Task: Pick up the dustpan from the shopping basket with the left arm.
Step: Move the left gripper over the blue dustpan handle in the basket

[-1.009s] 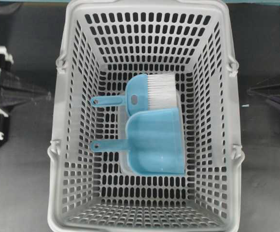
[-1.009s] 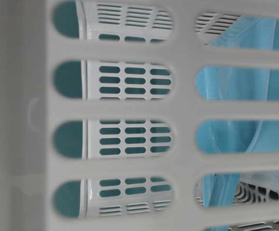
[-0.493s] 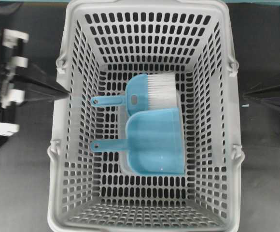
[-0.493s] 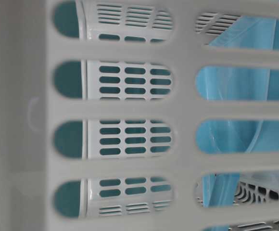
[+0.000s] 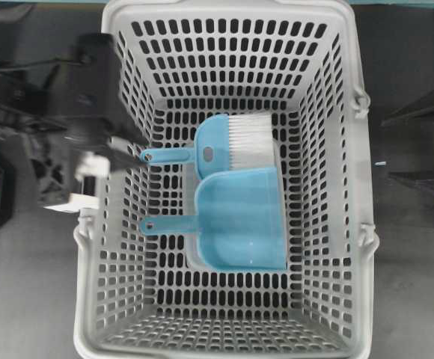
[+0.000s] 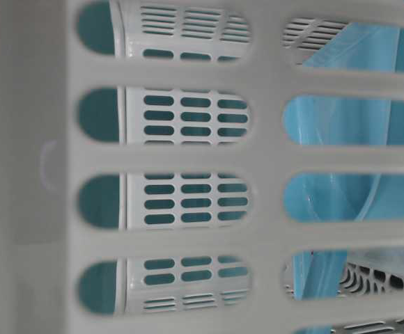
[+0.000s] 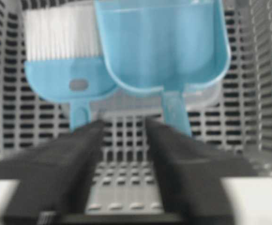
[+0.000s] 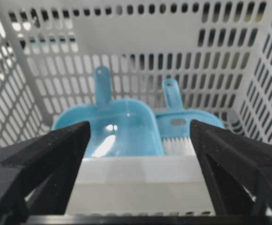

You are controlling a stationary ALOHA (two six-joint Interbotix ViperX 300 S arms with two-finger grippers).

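The light-blue dustpan lies flat in the middle of the grey shopping basket, its thin handle pointing left. My left gripper is blurred and hangs over the basket's left wall, just left of the brush handle. In the left wrist view the left gripper is open and empty, with the dustpan ahead and its handle by the right finger. My right gripper stands open outside the right wall. From the right wrist, the right gripper frames the dustpan over the rim.
A blue hand brush with white bristles lies beside the dustpan on its far side, handle also to the left. A clear plastic container sits under the dustpan. At table level the slotted basket wall fills the view, with the dustpan behind it.
The left arm has swung in from the left edge to over the basket's left wall and its jaws have opened. The right gripper has opened wide. Dustpan and brush have not moved.
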